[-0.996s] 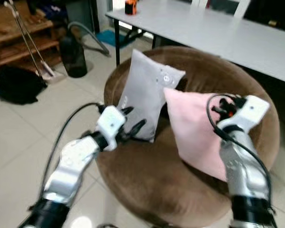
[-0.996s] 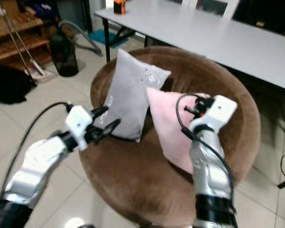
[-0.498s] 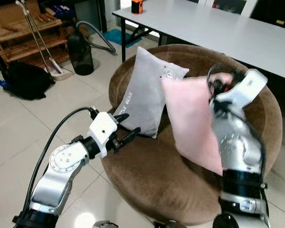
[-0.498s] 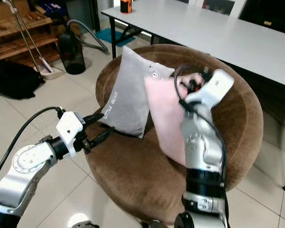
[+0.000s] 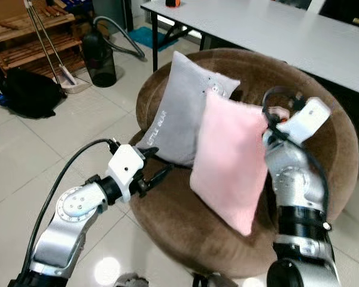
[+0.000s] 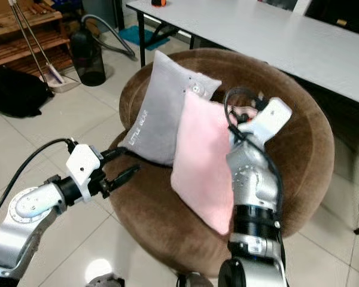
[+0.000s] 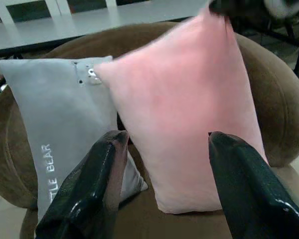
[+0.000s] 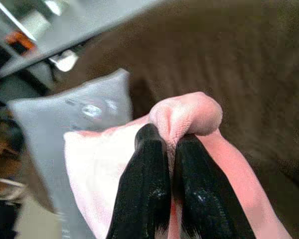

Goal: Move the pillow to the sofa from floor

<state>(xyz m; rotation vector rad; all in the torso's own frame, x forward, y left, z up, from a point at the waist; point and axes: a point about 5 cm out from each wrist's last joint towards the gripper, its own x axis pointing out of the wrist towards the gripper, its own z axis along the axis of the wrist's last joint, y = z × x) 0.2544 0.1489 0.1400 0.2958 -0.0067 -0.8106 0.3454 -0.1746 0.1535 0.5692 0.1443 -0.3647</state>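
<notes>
Since the earlier frame the pink pillow (image 5: 230, 158) has swung forward at frame centre, hanging above the sofa (image 5: 185, 221) from the right gripper (image 8: 164, 149) pinching one corner, left gripper (image 5: 152, 173) spread empty lower left, so the small fold could slip.

Hidden behind the pink pillow (image 5: 228, 162): the right edge of the grey pillow (image 5: 176, 110) and part of the brown sofa (image 5: 167, 224) seat. Hidden too: the right gripper's fingertips in the head views. Cut off by the wrist picture's lower edge: the left gripper (image 7: 164, 144) fingers (image 7: 97, 184), and the first letters of the grey pillow's lettering behind one of them. Blurred: the white table (image 5: 299, 30) and the small orange thing (image 5: 172, 3) at the top edge, too clipped to identify. Cut short at the frame's side: the wooden shelf (image 5: 30, 45)
</notes>
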